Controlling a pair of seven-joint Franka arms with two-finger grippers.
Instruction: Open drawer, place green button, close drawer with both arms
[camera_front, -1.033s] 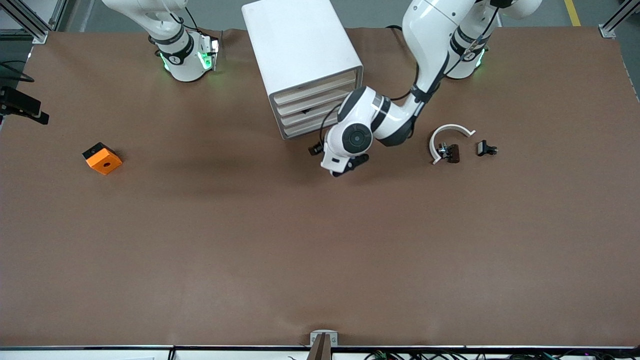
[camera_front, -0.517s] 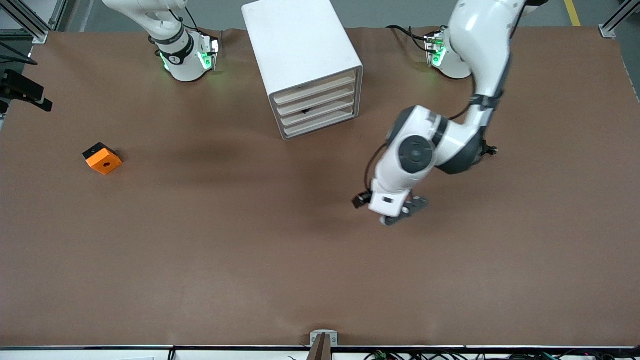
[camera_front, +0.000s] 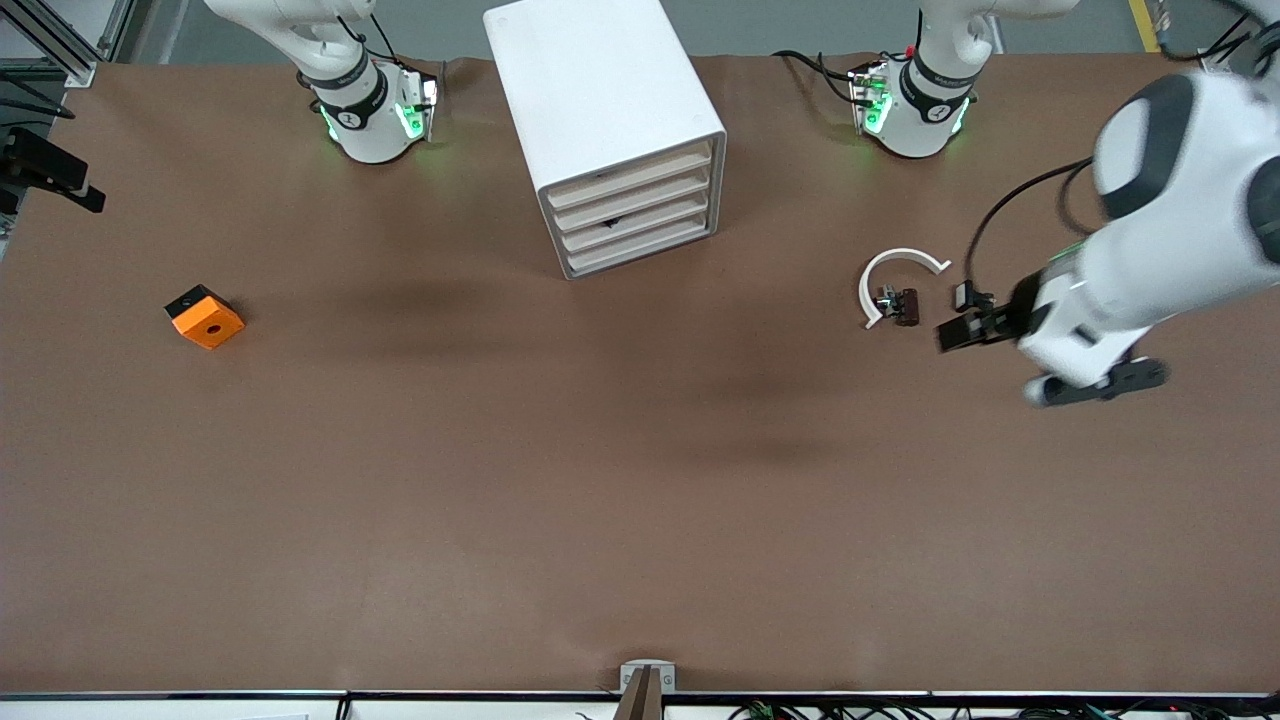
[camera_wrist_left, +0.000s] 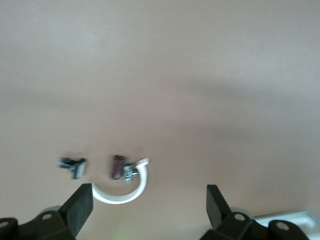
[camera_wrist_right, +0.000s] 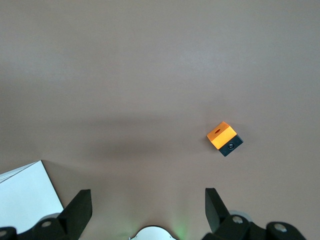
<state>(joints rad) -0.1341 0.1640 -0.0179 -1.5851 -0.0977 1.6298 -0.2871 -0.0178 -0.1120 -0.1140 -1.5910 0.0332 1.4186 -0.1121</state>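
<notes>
Now left gripper (camera_front: 1095, 383) hangs over the table's left-arm end, jaws spread, empty; right gripper (camera_wrist_right: 145, 210) jaws spread above orange cube (camera_front: 205, 317), drawer cabinet (camera_front: 610, 130) closed.

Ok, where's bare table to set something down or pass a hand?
Bare brown table runs between the orange block and the white curved piece, all along the front-camera edge. It is crowded at the left arm's end: curved piece, dark brown clip, small black part, with the open left gripper above. The right gripper, open, waits.

No text, label, brand or number can be read on anything; only blurred marks on the arm bases (camera_front: 362, 110).
</notes>
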